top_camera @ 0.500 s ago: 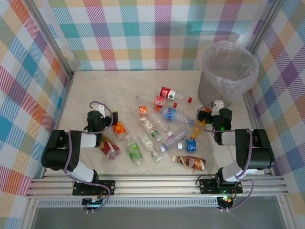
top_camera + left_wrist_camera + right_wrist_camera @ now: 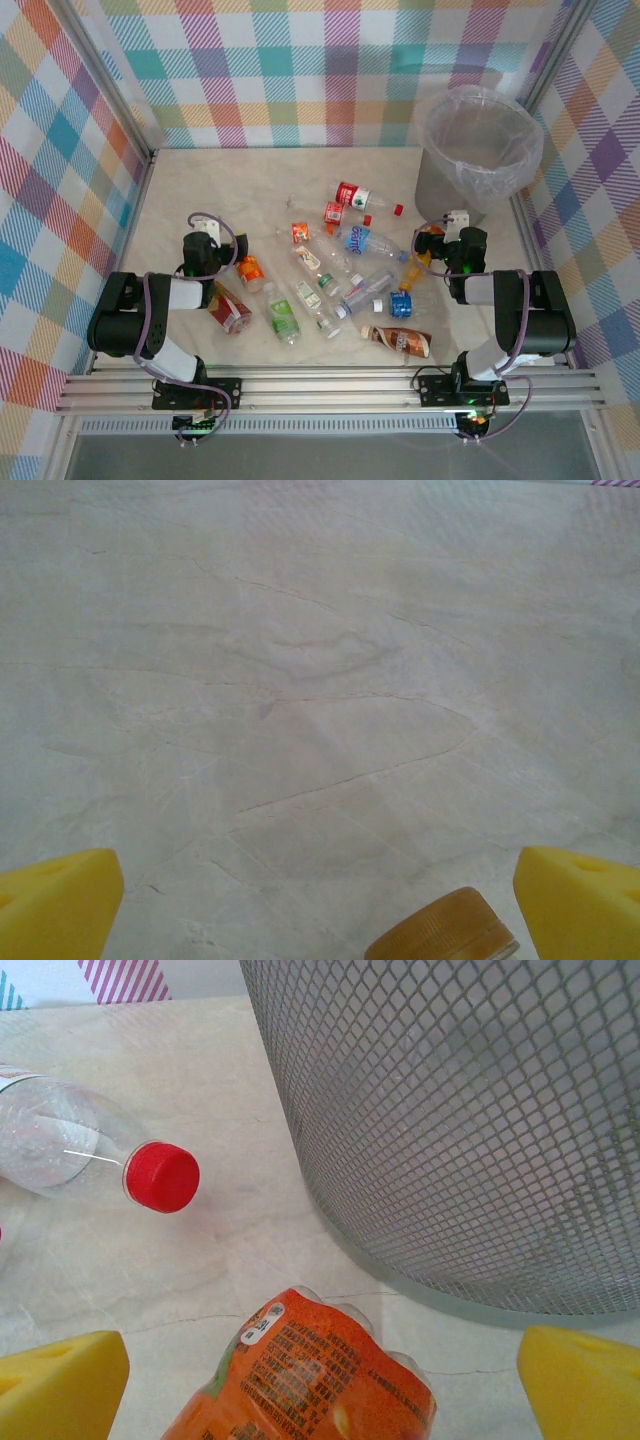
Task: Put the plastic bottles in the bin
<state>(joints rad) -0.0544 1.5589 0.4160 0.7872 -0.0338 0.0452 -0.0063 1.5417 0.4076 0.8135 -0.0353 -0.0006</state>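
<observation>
Several plastic bottles (image 2: 340,270) lie scattered across the middle of the marble table, with red, orange, blue, green and brown labels. The bin (image 2: 480,150) stands at the far right, grey mesh (image 2: 460,1120) lined with a clear bag. My right gripper (image 2: 320,1390) is open just in front of the bin, its yellow fingers wide on either side of an orange-labelled bottle (image 2: 320,1380) without touching it. A clear bottle with a red cap (image 2: 160,1175) lies to its left. My left gripper (image 2: 320,910) is open over bare table, an orange-brown bottle cap (image 2: 445,935) near its right finger.
Checked fabric walls (image 2: 300,70) enclose the table on three sides. A clear bottle with a red cap (image 2: 398,209) lies near the bin. Bare tabletop (image 2: 220,180) stretches across the far left. Both arm bases sit on the aluminium rail (image 2: 330,385) at the near edge.
</observation>
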